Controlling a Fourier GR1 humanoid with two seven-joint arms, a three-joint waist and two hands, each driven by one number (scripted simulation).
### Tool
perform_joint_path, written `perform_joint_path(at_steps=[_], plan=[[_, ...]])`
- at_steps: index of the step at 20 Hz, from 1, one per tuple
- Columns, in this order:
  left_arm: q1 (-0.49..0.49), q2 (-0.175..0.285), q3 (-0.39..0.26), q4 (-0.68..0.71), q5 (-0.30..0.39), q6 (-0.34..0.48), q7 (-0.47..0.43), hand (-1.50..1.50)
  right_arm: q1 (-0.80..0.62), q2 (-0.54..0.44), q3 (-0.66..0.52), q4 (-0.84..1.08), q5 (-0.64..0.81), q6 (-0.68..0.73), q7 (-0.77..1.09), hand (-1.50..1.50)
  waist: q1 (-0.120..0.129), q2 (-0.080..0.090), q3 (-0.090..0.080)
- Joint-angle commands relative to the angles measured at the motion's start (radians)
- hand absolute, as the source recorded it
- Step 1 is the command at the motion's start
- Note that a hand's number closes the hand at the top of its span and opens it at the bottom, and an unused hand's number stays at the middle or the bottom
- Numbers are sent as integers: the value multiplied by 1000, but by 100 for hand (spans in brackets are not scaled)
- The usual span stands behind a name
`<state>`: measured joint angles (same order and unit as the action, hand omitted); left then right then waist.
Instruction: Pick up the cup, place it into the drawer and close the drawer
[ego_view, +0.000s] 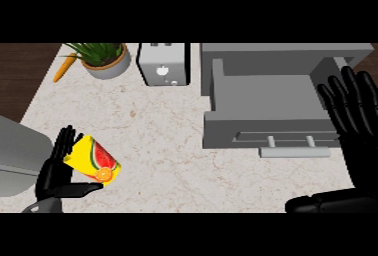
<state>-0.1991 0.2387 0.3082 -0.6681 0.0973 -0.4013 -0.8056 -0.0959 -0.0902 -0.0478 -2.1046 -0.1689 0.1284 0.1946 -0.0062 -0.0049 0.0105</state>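
A pale, cream-coloured stone tabletop with faint brown veining fills most of the head view, seen from steeply above. Past its far left corner there is a strip of dark brown wood.

Along the far edge, from left to right, are an orange carrot lying at a slant, a leafy green plant in a round grey pot just beside it, and a silver toaster.

A grey cabinet takes up the right side. Its drawer is pulled out toward the viewer, and a pale bar handle runs across its front.

The cup is near the front left of the tabletop, well apart from the drawer. It is bright yellow, printed with a watermelon slice and an orange slice, and it looks tilted.

The left hand is right against the cup. Its fingers lie straight along the cup's left side and its thumb sticks out beneath the cup's lower end. It is not clear whether the cup is lifted off the surface.

The right hand is at the view's right edge, over the drawer's right side, with its fingers straight, spread apart and pointing up.

A plain grey shape that cannot be identified sits at the left edge, beside the left hand.
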Motion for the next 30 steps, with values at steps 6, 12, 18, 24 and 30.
perform_joint_path(at_steps=[6,12,18,24,30], plan=[[-9,-43,-56,88,27,-198,-64,150,-27,-8,-22,4,-7,-11,18,-150,-4,8,-13],[-14,-54,-69,-15,68,-199,-51,150,5,15,9,-11,19,-22,9,-150,6,4,-11],[-97,-85,-29,166,25,12,-223,150,-38,9,12,5,29,-27,23,-150,-3,10,-13],[-77,-127,-16,32,80,126,-202,150,10,0,-9,17,16,15,-43,-150,5,5,-11],[-28,-173,-58,-158,112,104,-163,150,52,-8,-17,-66,-29,15,27,-150,11,0,-10]])
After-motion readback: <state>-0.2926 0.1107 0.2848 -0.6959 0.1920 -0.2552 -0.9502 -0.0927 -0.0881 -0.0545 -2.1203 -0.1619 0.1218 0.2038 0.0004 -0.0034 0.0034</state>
